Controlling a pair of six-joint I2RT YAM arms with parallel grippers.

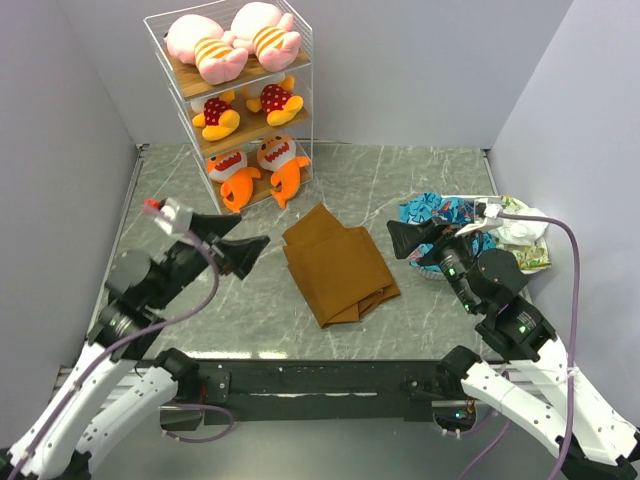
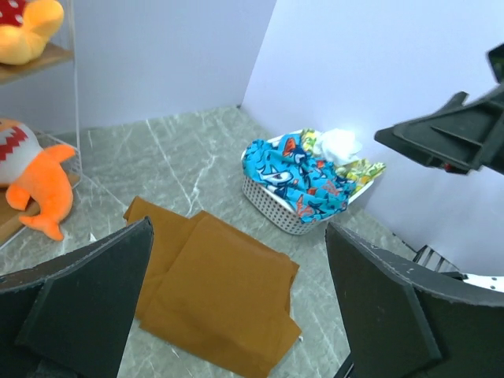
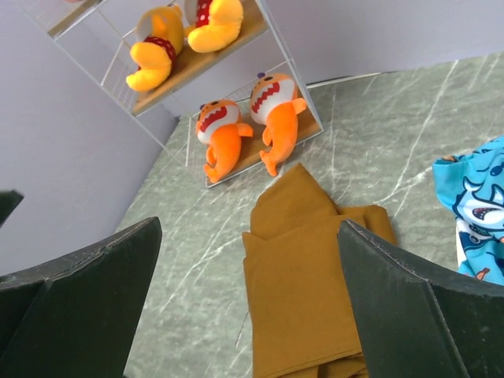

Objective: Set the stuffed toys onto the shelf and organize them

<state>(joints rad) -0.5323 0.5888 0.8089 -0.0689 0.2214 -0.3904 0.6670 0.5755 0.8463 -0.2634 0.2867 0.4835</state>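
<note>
The white wire shelf [image 1: 306,70] stands at the back left. Two pink striped toys [image 1: 205,45] [image 1: 265,35] lie on its top board. Two yellow toys in red polka-dot outfits [image 1: 215,115] [image 1: 275,100] are on the middle board, and two orange sharks [image 1: 232,172] [image 1: 282,160] on the bottom one. The sharks [image 3: 224,134] and yellow toys [image 3: 153,55] also show in the right wrist view. My left gripper [image 1: 235,240] [image 2: 236,236] is open and empty, in front of the shelf. My right gripper [image 1: 412,243] [image 3: 248,228] is open and empty at the right.
A folded brown cloth [image 1: 335,265] lies mid-table between the grippers. A white basket [image 2: 276,209] with colourful patterned fabric [image 1: 440,212] sits at the right wall. Grey walls close in the left, back and right sides.
</note>
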